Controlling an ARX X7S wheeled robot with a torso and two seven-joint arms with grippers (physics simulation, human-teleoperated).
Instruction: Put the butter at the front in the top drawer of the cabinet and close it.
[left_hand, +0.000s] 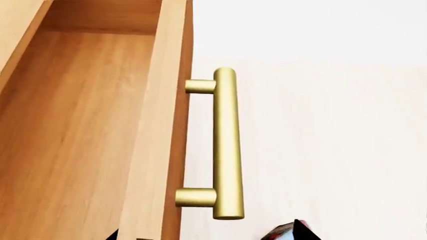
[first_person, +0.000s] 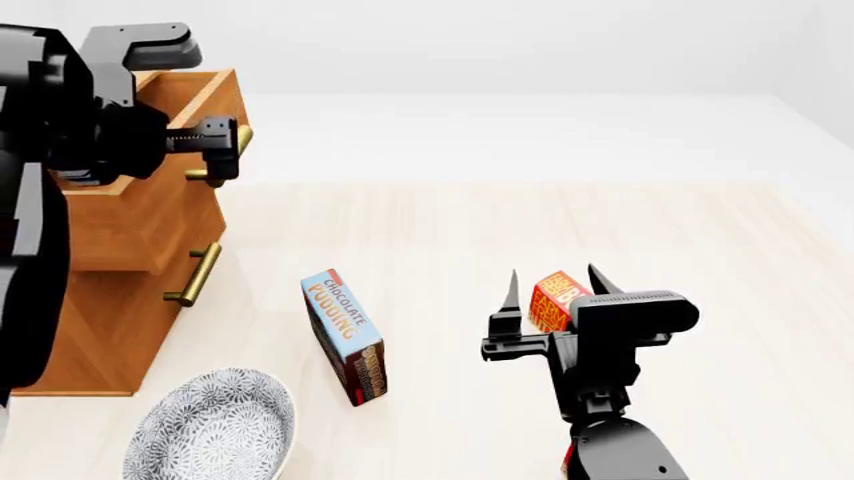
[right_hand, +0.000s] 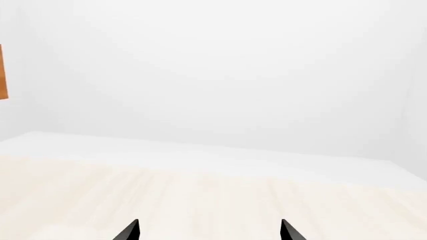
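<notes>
The cabinet (first_person: 94, 330) stands at the left in the head view with its top drawer (first_person: 160, 200) pulled out. In the left wrist view the top drawer (left_hand: 73, 130) shows a bare wooden inside, and its brass handle (left_hand: 225, 145) runs along the front. My left gripper (first_person: 220, 150) is open at that handle, its fingertips on either side of the drawer front (left_hand: 207, 234). A butter carton (first_person: 558, 300) lies on the floor at the right; a red corner of butter (left_hand: 277, 234) shows past one fingertip. My right gripper (first_person: 553, 275) hangs open in front of it, with nothing between its tips (right_hand: 209, 232).
A chocolate pudding box (first_person: 344, 335) lies on the floor mid-view. A patterned bowl (first_person: 214, 425) sits near the cabinet's front corner. The lower drawer's handle (first_person: 198, 275) is below the open drawer. A red sliver (first_person: 566, 462) peeks out beside my right arm's base.
</notes>
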